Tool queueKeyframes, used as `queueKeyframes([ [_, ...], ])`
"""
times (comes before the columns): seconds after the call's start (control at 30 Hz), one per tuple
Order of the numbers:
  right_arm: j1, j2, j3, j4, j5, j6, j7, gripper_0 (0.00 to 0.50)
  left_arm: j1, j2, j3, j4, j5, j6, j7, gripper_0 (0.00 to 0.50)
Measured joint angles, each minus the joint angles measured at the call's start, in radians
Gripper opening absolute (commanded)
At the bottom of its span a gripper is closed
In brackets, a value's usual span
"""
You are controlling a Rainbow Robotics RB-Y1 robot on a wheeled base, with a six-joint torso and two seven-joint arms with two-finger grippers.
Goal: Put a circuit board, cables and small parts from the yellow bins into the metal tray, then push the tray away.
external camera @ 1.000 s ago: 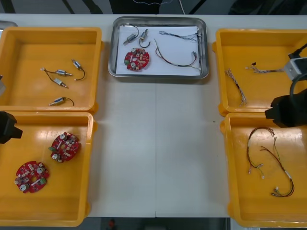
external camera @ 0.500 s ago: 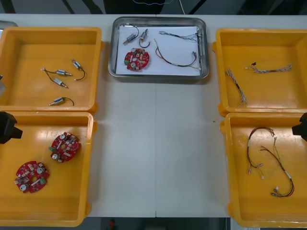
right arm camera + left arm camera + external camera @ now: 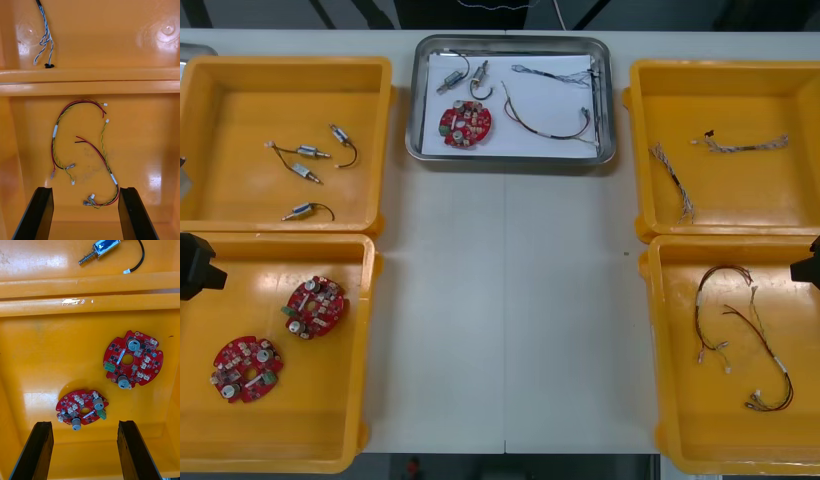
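Your right arm has pulled back within the last second, from over the upper-right yellow plastic bin [image 3: 638, 150] to the right edge of the front view. The right pincer [image 3: 84, 193] now hangs wide and empty above the loose red and yellow cables [image 3: 55, 129] in the lower-right yellow plastic bin [image 3: 655, 340]. The left pincer [image 3: 85, 425] has not moved: it is wide too, holding nothing, over the two round red circuit boards [image 3: 133, 360] in the lower-left yellow plastic bin [image 3: 370, 340]. The shiny rectangular metal tray [image 3: 510, 158] sits at the upper centre of the light counter [image 3: 510, 300]. It already carries one red circuit board [image 3: 465, 122], thin cables [image 3: 545, 125] and small metal parts [image 3: 465, 78], so I judge the loading and the push done and your arms to be parking. In the front view the frame edges cut off both arms, and the tray's cables are too fine to sort by colour.
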Motion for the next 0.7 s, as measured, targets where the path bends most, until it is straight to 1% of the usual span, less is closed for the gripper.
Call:
queueKeyframes([
  [0.7,0.000,0.000,0.003,0.002,0.000,0.000,0.000,0.500,0.000,0.000,0.000,0.000,0.000,0.000,0.000,0.500],
])
